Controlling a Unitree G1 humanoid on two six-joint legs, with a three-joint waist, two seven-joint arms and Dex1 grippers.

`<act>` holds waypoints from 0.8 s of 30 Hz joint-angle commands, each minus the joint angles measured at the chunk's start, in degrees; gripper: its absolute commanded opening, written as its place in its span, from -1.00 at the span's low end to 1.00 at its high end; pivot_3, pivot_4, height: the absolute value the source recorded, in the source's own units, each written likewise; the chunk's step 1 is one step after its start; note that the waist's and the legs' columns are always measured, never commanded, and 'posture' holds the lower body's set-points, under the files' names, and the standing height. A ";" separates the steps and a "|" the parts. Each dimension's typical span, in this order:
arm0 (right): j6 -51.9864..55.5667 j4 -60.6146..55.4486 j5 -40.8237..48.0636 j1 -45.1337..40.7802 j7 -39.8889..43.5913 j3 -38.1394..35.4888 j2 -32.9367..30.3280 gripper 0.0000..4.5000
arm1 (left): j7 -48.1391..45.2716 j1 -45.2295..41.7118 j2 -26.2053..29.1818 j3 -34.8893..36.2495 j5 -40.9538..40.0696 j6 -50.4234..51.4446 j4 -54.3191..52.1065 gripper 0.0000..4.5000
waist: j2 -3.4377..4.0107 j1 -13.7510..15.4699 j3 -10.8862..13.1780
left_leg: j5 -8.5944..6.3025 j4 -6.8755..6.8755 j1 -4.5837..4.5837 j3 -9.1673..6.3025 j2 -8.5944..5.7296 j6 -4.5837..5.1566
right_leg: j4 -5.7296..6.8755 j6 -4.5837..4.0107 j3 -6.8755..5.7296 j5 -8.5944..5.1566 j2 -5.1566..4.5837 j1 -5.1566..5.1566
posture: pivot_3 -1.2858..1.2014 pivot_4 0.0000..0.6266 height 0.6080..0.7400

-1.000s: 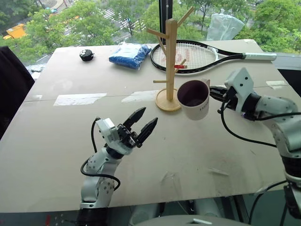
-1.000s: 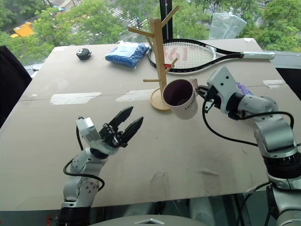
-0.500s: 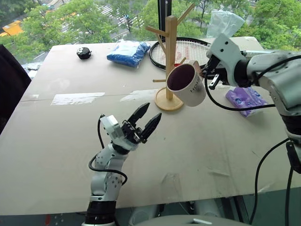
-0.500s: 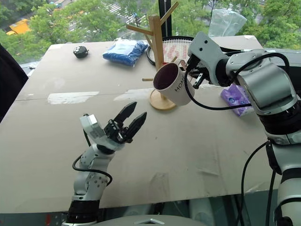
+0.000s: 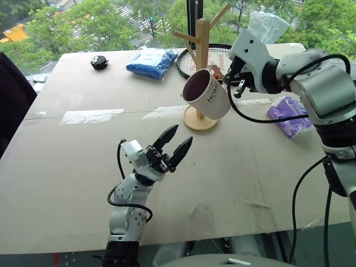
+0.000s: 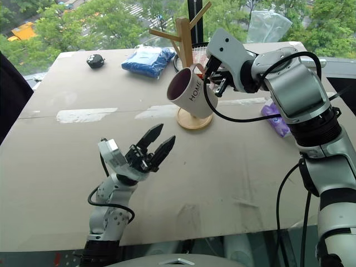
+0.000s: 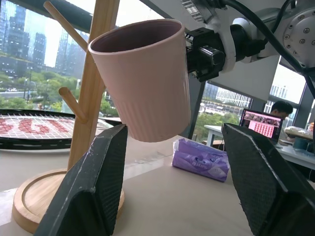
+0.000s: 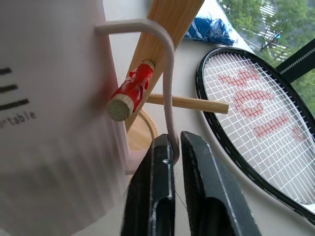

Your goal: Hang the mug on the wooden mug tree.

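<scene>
Mug held at the mug tree's red-tipped peg

Tabletop [image 5: 67,167] carries, from largest to smallest: one tennis racket [image 5: 222,55] at the far edge, one wooden mug tree [image 5: 201,67] standing upright on its round base, one blue bundle [image 5: 151,61], one purple tissue pack [image 5: 289,114] on the right side, and one small black object [image 5: 100,63] near the far left corner. One mug [image 5: 207,93] hangs in the air just in front of the tree's post, tilted with its dark mouth toward the left. The right pincer [image 8: 176,152] holds it, the two fingers nipped narrowly on the thin handle, on the mug's right. In the right wrist view a peg with a red tip [image 8: 129,93] pokes into the loop of the handle, beside the mug's wall. The left pincer [image 5: 173,146] hovers over the tabletop nearer the robot, below and left of the mug, its fingers spread wide and holding nothing.
</scene>
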 commanded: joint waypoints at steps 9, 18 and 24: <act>-0.61 -7.43 5.04 9.08 5.56 -11.07 -6.50 0.41 | 3.32 2.43 3.65 -0.72 3.81 2.99 -1.80 0.40 | -0.09 0.37 -0.05 | 0.00 0.03 -0.04 -0.04 -0.01 0.00 | 0.00 0.00 -0.07 0.00 -0.02 0.01 | 0.03 -0.52 1.00; -18.33 -14.66 11.54 46.19 0.94 -30.98 1.13 0.41 | 10.86 9.74 10.60 -3.82 16.31 9.12 -2.60 0.40 | -0.17 0.06 -0.12 | 0.00 -0.10 0.18 0.17 0.02 0.00 | 0.16 0.00 0.17 0.00 0.01 0.02 | 0.03 -0.52 1.00; -35.73 -8.42 12.74 64.99 2.02 -32.58 11.53 0.65 | 12.58 11.95 13.63 -3.91 20.18 10.56 -2.98 0.40 | -0.10 0.09 -0.17 | 0.00 -0.12 0.73 0.17 0.06 -0.02 | 0.28 -0.01 0.16 0.01 0.04 0.45 | 0.03 -0.52 1.00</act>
